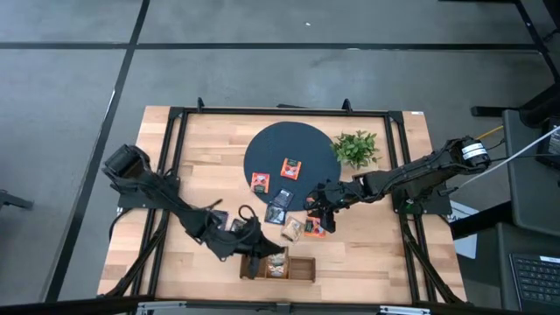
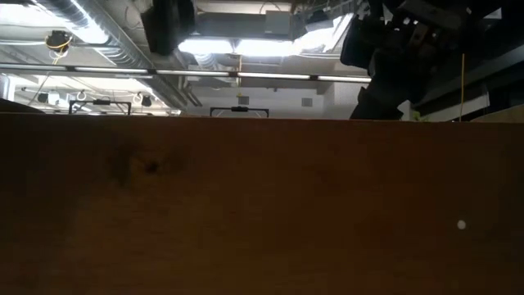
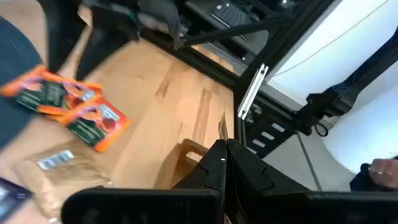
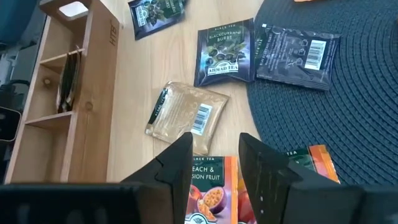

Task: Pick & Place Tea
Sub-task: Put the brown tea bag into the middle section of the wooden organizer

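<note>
Tea sachets lie flat on the table's near middle. In the right wrist view I see an orange one (image 4: 211, 186), a beige one (image 4: 186, 115) and navy ones (image 4: 224, 53) (image 4: 297, 53). Two more orange sachets (image 1: 290, 167) rest on the dark round mat (image 1: 289, 140). My right gripper (image 4: 214, 149) is open, its fingers just above the orange sachet's far edge; whether they touch it, I cannot tell. My left gripper (image 3: 224, 165) is shut over the wooden tray (image 1: 278, 267), and a thin sachet shows edge-on between its fingertips. A dark sachet (image 4: 68, 78) stands in one tray compartment.
A leafy green plant (image 1: 356, 147) stands beside the mat toward the table's right. The black frame rails (image 1: 171, 175) run along the table's edges. A brown wooden wall (image 2: 262, 205) fills the low view. Bare wood lies along the left and far sides.
</note>
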Robot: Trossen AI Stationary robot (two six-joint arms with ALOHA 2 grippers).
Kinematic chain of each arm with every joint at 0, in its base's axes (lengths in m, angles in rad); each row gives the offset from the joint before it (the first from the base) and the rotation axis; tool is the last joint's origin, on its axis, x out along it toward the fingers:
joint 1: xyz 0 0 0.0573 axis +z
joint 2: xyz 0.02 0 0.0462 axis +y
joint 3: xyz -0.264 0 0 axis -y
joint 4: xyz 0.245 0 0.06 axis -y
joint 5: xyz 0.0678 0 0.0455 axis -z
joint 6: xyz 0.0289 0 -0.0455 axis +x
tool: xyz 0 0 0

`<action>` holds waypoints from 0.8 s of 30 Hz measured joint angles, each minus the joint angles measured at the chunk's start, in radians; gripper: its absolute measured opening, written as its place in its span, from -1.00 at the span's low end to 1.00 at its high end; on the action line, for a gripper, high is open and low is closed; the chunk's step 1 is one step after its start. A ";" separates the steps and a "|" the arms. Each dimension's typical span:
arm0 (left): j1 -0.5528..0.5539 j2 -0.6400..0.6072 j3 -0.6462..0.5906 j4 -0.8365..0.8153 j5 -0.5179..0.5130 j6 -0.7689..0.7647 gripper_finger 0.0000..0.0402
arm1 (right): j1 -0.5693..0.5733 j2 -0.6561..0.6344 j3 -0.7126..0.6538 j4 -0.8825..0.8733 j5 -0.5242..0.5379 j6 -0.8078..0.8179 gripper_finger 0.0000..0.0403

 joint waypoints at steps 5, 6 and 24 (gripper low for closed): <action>-0.003 0.095 0.000 0.065 0.003 -0.025 -0.98 | 0.000 0.000 0.000 0.001 0.001 0.000 -0.34; -0.006 0.111 -0.001 0.073 0.002 -0.024 -0.98 | 0.000 0.000 0.000 0.001 0.001 0.000 -0.34; -0.059 0.219 0.000 0.129 -0.105 0.011 -0.98 | 0.000 0.000 0.000 0.005 0.021 0.024 -0.34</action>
